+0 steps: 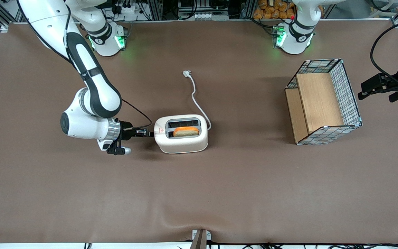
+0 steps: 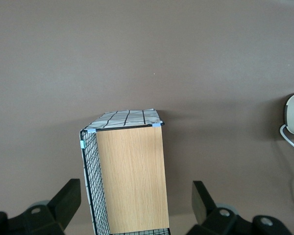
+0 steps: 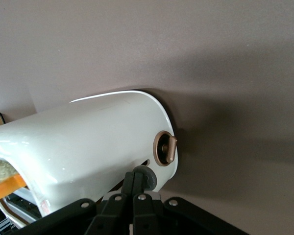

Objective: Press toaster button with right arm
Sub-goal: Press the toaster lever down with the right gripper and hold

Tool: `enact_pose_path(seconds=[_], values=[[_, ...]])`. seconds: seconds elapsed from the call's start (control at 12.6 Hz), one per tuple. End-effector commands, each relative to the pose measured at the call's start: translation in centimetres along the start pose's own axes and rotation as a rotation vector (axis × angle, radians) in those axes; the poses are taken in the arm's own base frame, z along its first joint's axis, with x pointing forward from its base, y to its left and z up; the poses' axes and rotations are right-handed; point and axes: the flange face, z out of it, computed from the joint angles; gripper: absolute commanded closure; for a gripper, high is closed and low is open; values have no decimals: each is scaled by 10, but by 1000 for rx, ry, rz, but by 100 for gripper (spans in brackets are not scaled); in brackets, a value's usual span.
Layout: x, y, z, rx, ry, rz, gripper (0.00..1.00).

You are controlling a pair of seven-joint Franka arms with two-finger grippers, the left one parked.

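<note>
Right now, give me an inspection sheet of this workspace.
Surface: brown mat-covered table, slightly rippled at the edge nearest the front camera.
Job's things: cream-white two-slot toaster upright, a toast slice in one slot; small grey round button on its narrow end.
Clutter: wire-mesh basket with wooden panels, tipped on its side toward the parked arm's end.
Grippers: right arm's black pincer shut, tips against the button.
Cables: toaster's white cord unplugged on the table; black cable along the working wrist.
Surroundings: metal framing and wiring past the arm bases.
</note>
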Motion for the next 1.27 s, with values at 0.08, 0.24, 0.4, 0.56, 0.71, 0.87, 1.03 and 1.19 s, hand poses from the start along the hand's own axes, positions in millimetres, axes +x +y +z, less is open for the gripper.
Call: enact_pose_path(seconds=[0.08,0.24,0.4,0.56,0.71,0.87,1.03,1.19], values=[[7,19,25,-11,20,-33,100],[8,22,29,-17,25,-50,100],[8,25,32,-17,24,-46,100],[8,25,32,-16,24,-45,100],[8,25,32,-16,24,-45,100],[8,25,31,-15,22,-42,100],[8,25,31,-14,22,-43,100],[8,25,31,-14,22,-43,100]])
